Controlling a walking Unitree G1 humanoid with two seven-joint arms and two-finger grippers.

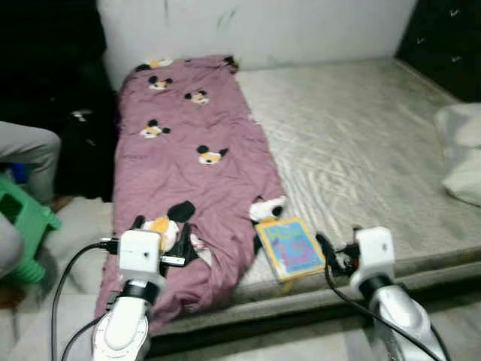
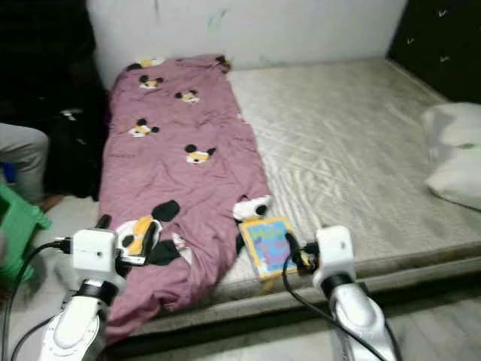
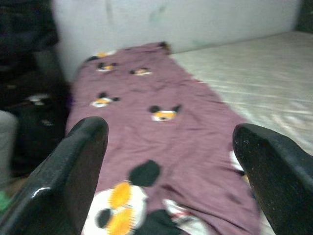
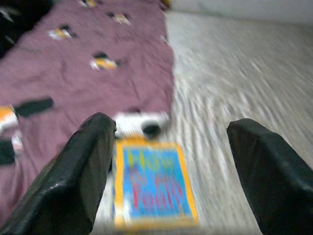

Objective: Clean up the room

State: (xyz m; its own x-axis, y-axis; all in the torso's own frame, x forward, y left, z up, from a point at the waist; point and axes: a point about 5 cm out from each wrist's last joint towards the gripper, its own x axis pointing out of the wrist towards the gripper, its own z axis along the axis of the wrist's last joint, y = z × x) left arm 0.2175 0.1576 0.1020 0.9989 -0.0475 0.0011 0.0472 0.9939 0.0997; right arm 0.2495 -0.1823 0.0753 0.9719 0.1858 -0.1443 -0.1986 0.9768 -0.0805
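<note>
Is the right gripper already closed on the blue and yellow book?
No, the right gripper is open, fingers apart above the blue and yellow book lying on the grey mattress.

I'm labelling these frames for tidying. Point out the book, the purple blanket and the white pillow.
book (image 1: 290, 247), left eye view, middle of its blue cover.
purple blanket (image 1: 180, 128), left eye view, flat upper stretch.
white pillow (image 2: 453, 154), right eye view, its middle.

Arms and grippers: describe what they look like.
Both arms are silver with a white boxy wrist module above a black collar; black cables loop from each. The left gripper and right gripper each have two long, thick black fingers with rounded tips.
</note>
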